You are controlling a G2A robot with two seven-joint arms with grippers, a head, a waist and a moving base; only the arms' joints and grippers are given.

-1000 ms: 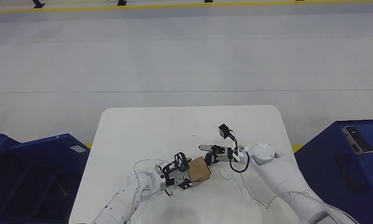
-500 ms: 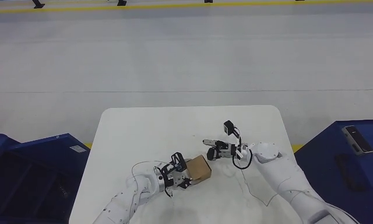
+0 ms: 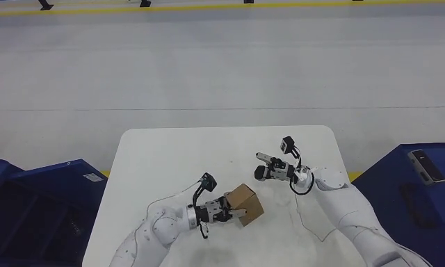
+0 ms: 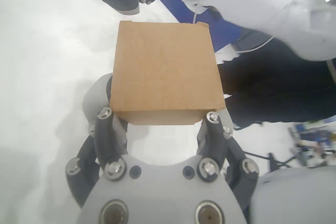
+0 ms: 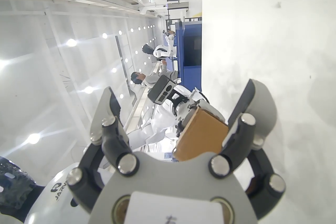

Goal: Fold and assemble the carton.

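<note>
A closed brown carton (image 3: pixel 245 204) is held above the front middle of the white table (image 3: pixel 174 156). My left gripper (image 3: pixel 221 213) is shut on its near end, coming from the left. In the left wrist view the carton (image 4: pixel 165 70) fills the space between my left gripper's (image 4: pixel 162 114) fingers, with a flat side facing the camera. My right gripper (image 3: pixel 263 166) hangs open a short way behind and right of the carton, touching nothing. In the right wrist view my right gripper (image 5: pixel 181 96) has its fingers spread wide, and the carton (image 5: pixel 202 134) lies beyond them.
A dark blue bin (image 3: pixel 42 197) stands off the table's left side and another blue bin (image 3: pixel 407 180) off its right side. The far half of the table is bare white surface. A thin cable (image 3: pixel 306 229) lies by the right arm.
My right gripper has drawn back to the right and away from the carton. My left gripper has shifted the carton slightly right and turned it.
</note>
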